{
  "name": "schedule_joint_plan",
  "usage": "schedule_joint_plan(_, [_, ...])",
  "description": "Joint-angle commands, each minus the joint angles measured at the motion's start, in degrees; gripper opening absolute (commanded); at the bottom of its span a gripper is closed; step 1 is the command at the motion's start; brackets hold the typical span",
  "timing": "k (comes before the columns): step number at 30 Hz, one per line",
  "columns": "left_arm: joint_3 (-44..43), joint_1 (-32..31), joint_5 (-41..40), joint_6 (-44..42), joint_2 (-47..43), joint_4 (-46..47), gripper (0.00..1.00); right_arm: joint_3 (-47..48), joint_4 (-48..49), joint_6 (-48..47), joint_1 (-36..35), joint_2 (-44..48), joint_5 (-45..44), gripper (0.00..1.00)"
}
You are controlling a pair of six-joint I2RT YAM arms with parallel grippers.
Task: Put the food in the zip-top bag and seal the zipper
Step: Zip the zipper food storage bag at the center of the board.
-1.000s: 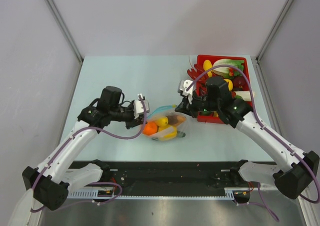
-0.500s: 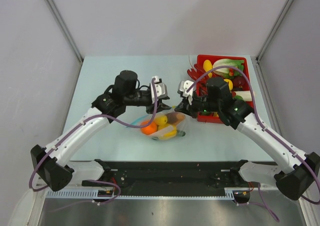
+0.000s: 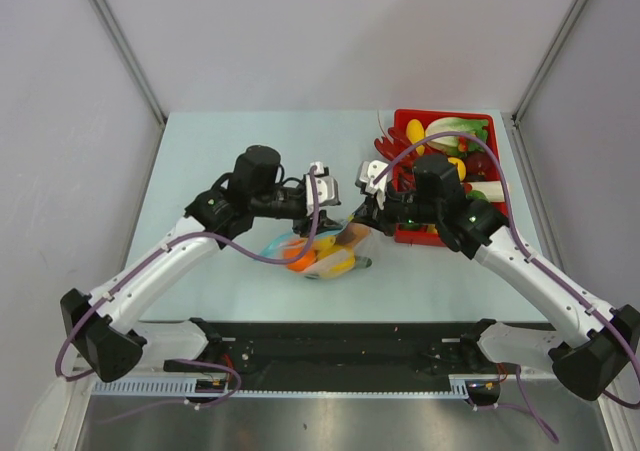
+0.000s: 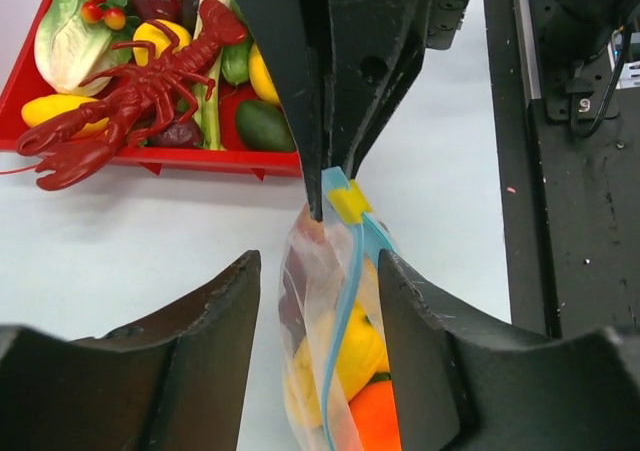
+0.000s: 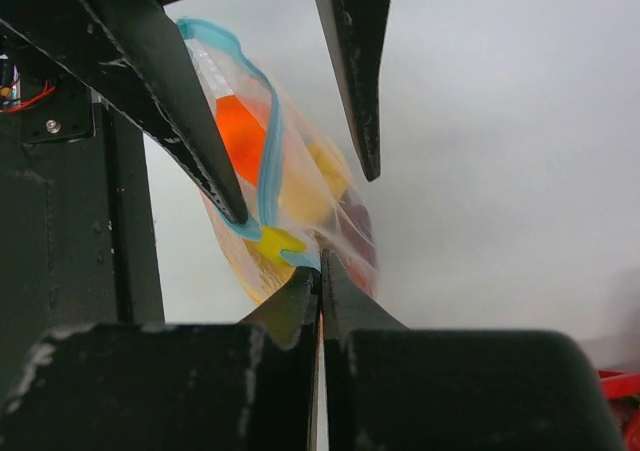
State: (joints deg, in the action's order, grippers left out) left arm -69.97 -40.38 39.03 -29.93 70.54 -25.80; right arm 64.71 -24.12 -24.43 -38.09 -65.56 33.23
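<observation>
Food [image 4: 372,421] is sitting inside the zip-top bag [image 4: 303,306]; right tool [image 5: 320,261] is clamping the bag's zipper [image 4: 343,311] end, left tool [image 4: 315,271] is straddling the bag, wide open, holding nothing.

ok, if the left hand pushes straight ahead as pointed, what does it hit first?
Probably the yellow slider on the zipper: the zip-top bag sits inside the open left hand. Just beyond it, the right hand, shut on the bag's corner. Depth unclear.

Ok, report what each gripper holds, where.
Right gripper pinches the zip-top bag at the corner beside its yellow slider; left gripper, open around the zipper, holds nothing.
</observation>
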Motion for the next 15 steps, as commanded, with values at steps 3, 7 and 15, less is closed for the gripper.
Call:
schedule_joint_plan(3, [-0.25, -0.14, -0.27, 0.83, -4.28, -0.65, 0.56, 0.51, 3.20, -0.01, -0.32, 1.05, 0.43, 0.00])
schedule_joint_plan(7, [-3.66, -0.66, 0.87, 2.51, -2.08, -1.62, 0.57, 0.51, 3.99, -0.27, -0.32, 0.43, 0.78, 0.00])
schedule_joint_plan(15, [-3.59, -1.81, -1.23, 2.33, -0.41, 0.40, 0.50, 0.51, 4.08, 0.08, -0.59, 0.87, 0.60, 0.00])
